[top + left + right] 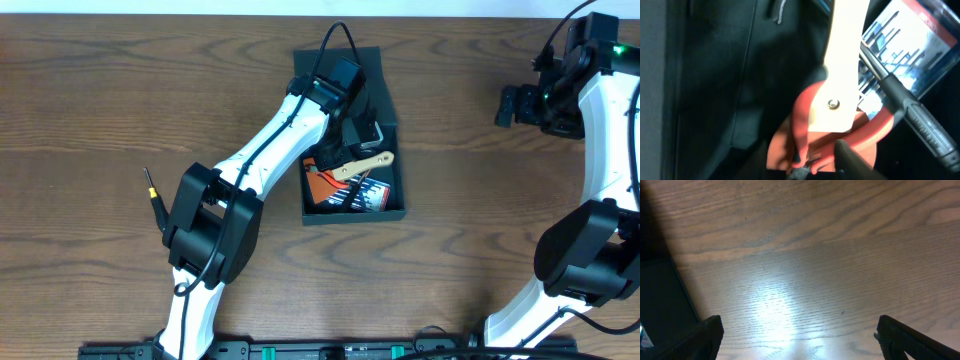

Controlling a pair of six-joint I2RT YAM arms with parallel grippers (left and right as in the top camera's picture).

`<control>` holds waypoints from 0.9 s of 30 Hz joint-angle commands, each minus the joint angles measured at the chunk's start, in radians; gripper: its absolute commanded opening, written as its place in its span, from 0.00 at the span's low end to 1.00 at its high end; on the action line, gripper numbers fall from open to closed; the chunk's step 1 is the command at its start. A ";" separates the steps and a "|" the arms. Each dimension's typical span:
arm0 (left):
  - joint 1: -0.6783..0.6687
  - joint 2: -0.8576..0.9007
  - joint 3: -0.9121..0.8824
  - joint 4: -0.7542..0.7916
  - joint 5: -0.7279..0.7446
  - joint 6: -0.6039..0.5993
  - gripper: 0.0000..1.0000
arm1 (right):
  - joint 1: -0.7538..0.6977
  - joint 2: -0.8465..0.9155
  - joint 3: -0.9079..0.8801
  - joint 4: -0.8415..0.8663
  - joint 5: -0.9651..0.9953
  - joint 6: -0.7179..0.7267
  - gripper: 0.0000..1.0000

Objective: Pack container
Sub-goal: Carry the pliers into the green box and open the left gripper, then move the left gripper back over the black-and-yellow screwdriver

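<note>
The dark teal container (392, 128) lies open at the table's middle, its flap lid folded back at the far side. Inside lie a pack of metal bits (366, 198) and a black-handled tool (920, 117). My left gripper (335, 160) reaches into the container. Its fingers (825, 162) are opening around the orange end (805, 125) of a tool with a flat beige handle (365, 164), which points right over the contents. My right gripper (512, 105) is open and empty above bare table at the far right, its fingers wide apart (800, 340).
A thin black and yellow tool (153, 195) lies on the table left of the left arm. The container's dark edge shows at the left of the right wrist view (662, 300). The wooden table (480, 220) surrounds the container.
</note>
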 commanded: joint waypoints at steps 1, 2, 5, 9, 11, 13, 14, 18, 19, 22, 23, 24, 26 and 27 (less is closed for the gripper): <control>0.005 0.006 -0.004 -0.003 -0.002 -0.007 0.52 | -0.011 0.008 -0.006 -0.007 -0.004 0.016 0.99; 0.005 0.004 -0.004 -0.003 -0.006 -0.008 0.55 | -0.011 0.008 -0.006 -0.008 -0.004 0.013 0.99; 0.008 -0.006 -0.003 -0.011 -0.051 -0.041 0.59 | -0.011 0.008 -0.006 -0.010 -0.004 0.013 0.99; 0.012 -0.055 0.007 -0.089 -0.153 -0.089 0.63 | -0.011 0.008 -0.006 -0.009 -0.004 0.013 0.99; 0.016 -0.110 0.024 -0.153 -0.175 -0.092 0.68 | -0.011 0.008 -0.006 -0.010 -0.004 0.013 0.99; 0.025 -0.183 0.032 -0.184 -0.210 -0.141 0.84 | -0.011 0.008 -0.006 -0.012 -0.004 0.013 0.99; 0.032 -0.220 0.032 -0.190 -0.230 -0.179 0.89 | -0.011 0.008 -0.006 -0.012 -0.004 0.013 0.99; 0.101 -0.395 0.032 -0.231 -0.257 -0.269 0.99 | -0.011 0.008 -0.006 -0.012 -0.004 0.013 0.99; 0.130 -0.440 0.032 -0.242 -0.257 -0.291 0.98 | -0.011 0.008 -0.006 -0.012 -0.004 0.013 0.99; 0.228 -0.553 0.031 -0.264 -0.257 -0.368 0.98 | -0.011 0.008 -0.006 -0.011 -0.004 0.012 0.99; 0.276 -0.588 0.031 -0.270 -0.257 -0.405 0.99 | -0.011 0.008 -0.006 -0.010 -0.004 0.008 0.99; 0.320 -0.616 0.031 -0.274 -0.257 -0.436 0.98 | -0.011 0.008 -0.006 -0.008 -0.004 0.005 0.99; 0.426 -0.659 0.031 -0.281 -0.257 -0.488 0.98 | -0.011 0.008 -0.006 -0.006 -0.004 -0.003 0.99; 0.484 -0.674 0.031 -0.286 -0.256 -0.508 0.98 | -0.011 0.008 -0.006 -0.004 -0.004 -0.008 0.99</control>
